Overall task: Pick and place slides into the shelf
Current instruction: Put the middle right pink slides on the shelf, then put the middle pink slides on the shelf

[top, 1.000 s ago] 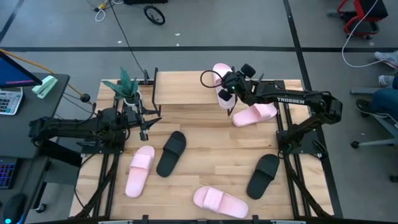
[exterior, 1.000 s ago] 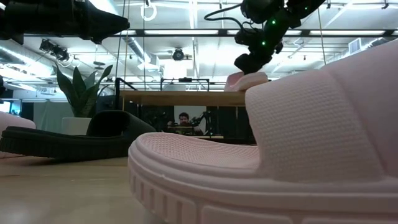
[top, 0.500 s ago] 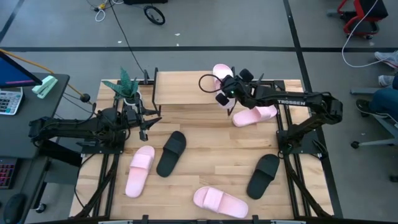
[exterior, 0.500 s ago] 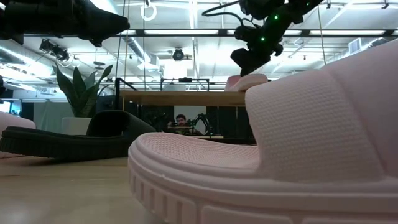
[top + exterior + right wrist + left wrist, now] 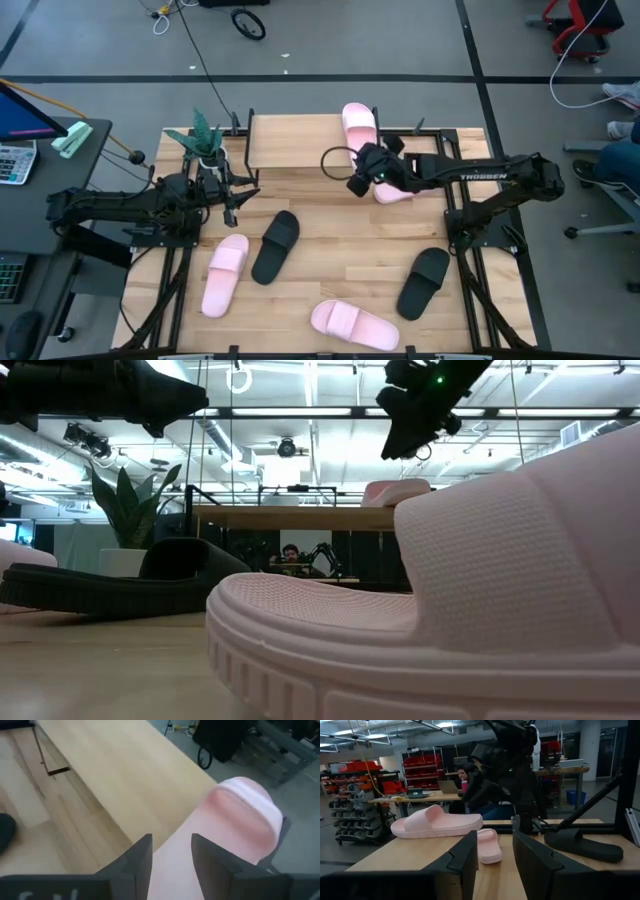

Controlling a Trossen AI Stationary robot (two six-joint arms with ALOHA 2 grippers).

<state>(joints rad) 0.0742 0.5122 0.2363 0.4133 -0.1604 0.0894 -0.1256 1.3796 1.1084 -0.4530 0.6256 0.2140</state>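
Observation:
The shelf (image 5: pixel 295 140) stands at the table's far edge. One pale pink slide (image 5: pixel 358 124) lies sole down on its top board near the right end; it also shows in the right wrist view (image 5: pixel 240 815) and the low view (image 5: pixel 398 491). My right gripper (image 5: pixel 358 172) is open and empty, above the table just near of the shelf (image 5: pixel 171 855). A second pink slide (image 5: pixel 402 189) lies under the right arm. My left gripper (image 5: pixel 240 190) is open and empty at the table's left (image 5: pixel 495 855).
On the table lie two black slides (image 5: pixel 275 246) (image 5: pixel 423 282) and two more pink slides (image 5: pixel 225 274) (image 5: pixel 352 325). A potted plant (image 5: pixel 205 140) stands left of the shelf. Most of the shelf's top board (image 5: pixel 115 775) left of the pink slide is bare.
My right gripper has drawn away from the pink slide on the shelf, going toward the table's near edge. The slide stays lying on the shelf's top board.

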